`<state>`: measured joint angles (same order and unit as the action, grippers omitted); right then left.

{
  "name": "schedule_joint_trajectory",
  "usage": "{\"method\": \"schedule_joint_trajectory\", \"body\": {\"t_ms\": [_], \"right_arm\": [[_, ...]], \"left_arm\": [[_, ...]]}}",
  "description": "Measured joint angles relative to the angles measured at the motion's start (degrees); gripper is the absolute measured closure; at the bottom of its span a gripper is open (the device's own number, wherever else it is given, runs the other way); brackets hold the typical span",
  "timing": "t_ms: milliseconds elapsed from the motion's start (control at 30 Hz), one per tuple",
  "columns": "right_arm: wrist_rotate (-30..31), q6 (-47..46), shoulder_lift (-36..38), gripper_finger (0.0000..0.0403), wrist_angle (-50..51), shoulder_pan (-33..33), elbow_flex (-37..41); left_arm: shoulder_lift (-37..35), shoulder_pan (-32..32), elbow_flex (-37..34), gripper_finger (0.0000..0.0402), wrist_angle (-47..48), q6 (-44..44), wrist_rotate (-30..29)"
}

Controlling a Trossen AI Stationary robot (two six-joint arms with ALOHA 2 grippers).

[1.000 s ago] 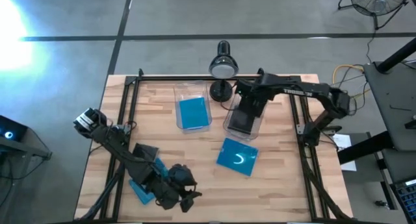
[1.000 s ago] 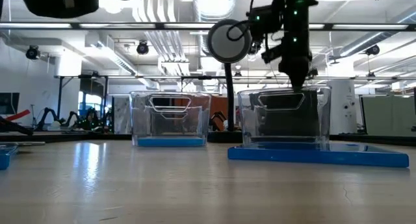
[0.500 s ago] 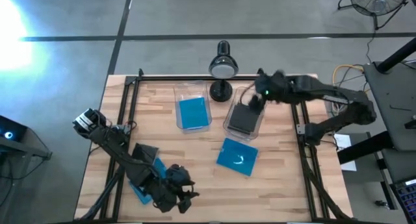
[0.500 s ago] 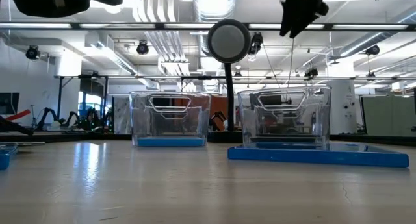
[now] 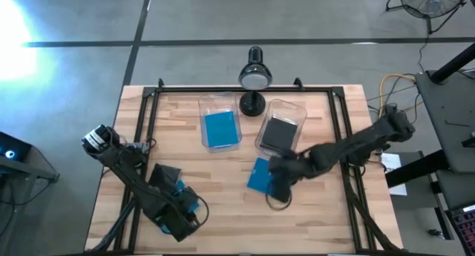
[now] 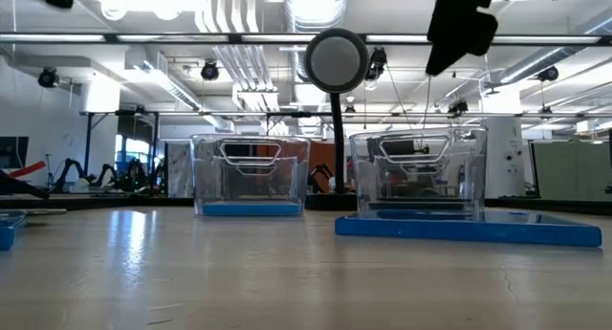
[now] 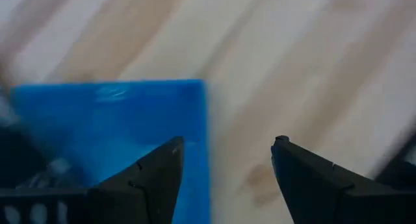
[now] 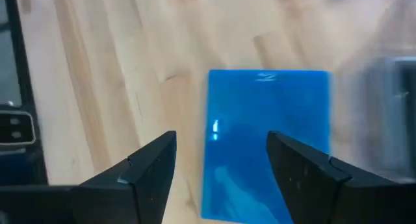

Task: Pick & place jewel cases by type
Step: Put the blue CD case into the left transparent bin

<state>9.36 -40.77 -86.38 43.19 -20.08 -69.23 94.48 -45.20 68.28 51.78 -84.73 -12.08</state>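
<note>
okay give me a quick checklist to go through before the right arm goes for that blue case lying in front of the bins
1. Right tool open: ok, its fingers stand apart with nothing between them.
2. Right tool over the target: ok, it hangs above the blue jewel case lying flat on the table.
3. Target free of other things: ok, it lies apart from the bins.
4. Blue bin ready: ok, it already holds a blue case.
5. Dark bin not the goal: ok, it holds a dark case.
6. Left tool out of the way: ok, it is open at the near left, over another blue case.
</note>
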Motion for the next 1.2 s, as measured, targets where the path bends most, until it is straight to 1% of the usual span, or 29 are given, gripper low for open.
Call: {"method": "schedule_joint_trajectory", "body": {"t_ms": [67,133,167,233,300,467,600,667,733,767,833,900,933,967,1033,1133,1200], "right_arm": [[0.34,-0.99,-3.22,0.0168,-2.80,-1.71,0.06],[0.72,-2.43,-5.83,0.0170,-6.15,-2.66,0.03],[1.00,-3.19,-7.10,0.0170,-7.28,-3.01,-0.23],[1.26,-5.29,-9.42,0.0170,-10.06,-3.74,-0.90],[2.51,-7.90,-11.50,0.0170,-11.42,-4.56,-1.25],[6.79,-14.65,-12.97,0.0172,-12.25,-6.86,-2.05],[7.29,-16.29,-12.92,0.0172,-12.10,-7.93,-2.01],[7.30,-16.34,-12.75,0.0173,-12.10,-8.22,-2.01],[7.30,-16.94,-12.71,0.0174,-12.10,-8.22,-2.01],[7.30,-17.23,-12.71,0.0175,-12.08,-8.21,-2.01],[7.30,-17.43,-12.71,0.0175,-12.12,-8.19,-2.01],[7.30,-17.43,-12.69,0.0174,-12.12,-8.17,-2.01],[7.30,-17.43,-12.69,0.0174,-12.17,-8.17,-1.99],[7.30,-17.41,-12.69,0.0175,-12.13,-8.17,-1.95],[7.30,-17.33,-12.70,0.0175,-12.10,-8.17,-1.90],[7.28,-17.29,-12.73,0.0174,-12.08,-8.19,-1.81],[7.30,-17.23,-12.73,0.0174,-12.09,-8.17,-1.66]], "left_arm": [[0.01,-0.03,-2.05,0.0188,-0.04,-3.04,0.17],[0.07,-0.03,-4.68,0.0188,-2.74,-4.67,-0.28],[0.07,-0.03,-6.06,0.0188,-4.53,-4.92,-2.09],[0.07,-0.08,-8.81,0.0188,-8.76,-6.58,-7.84],[0.07,0.01,-11.70,0.0188,-12.72,-7.97,-11.65],[0.38,0.86,-19.59,0.0188,-24.96,-9.21,-14.64],[1.32,1.68,-24.93,0.0188,-36.65,-12.33,-17.48],[1.34,2.74,-25.43,0.0188,-43.12,-12.97,-19.94],[1.30,3.78,-25.10,0.0188,-47.14,-12.02,-23.96],[1.13,4.58,-24.45,0.0188,-48.12,-10.62,-26.01],[-0.21,5.96,-21.80,0.0188,-50.15,-5.25,-26.67],[-1.27,6.84,-17.94,0.0188,-47.00,1.93,-21.81],[-1.29,7.08,-15.40,0.0188,-42.85,4.42,-17.87],[-1.08,7.10,-12.53,0.0188,-37.19,5.92,-14.34],[-0.05,6.47,-6.41,0.0188,-22.33,7.45,-9.65],[2.15,4.79,0.64,0.0188,-3.22,7.93,-6.05],[3.80,4.05,2.54,0.0188,5.36,5.99,-3.50]]}}
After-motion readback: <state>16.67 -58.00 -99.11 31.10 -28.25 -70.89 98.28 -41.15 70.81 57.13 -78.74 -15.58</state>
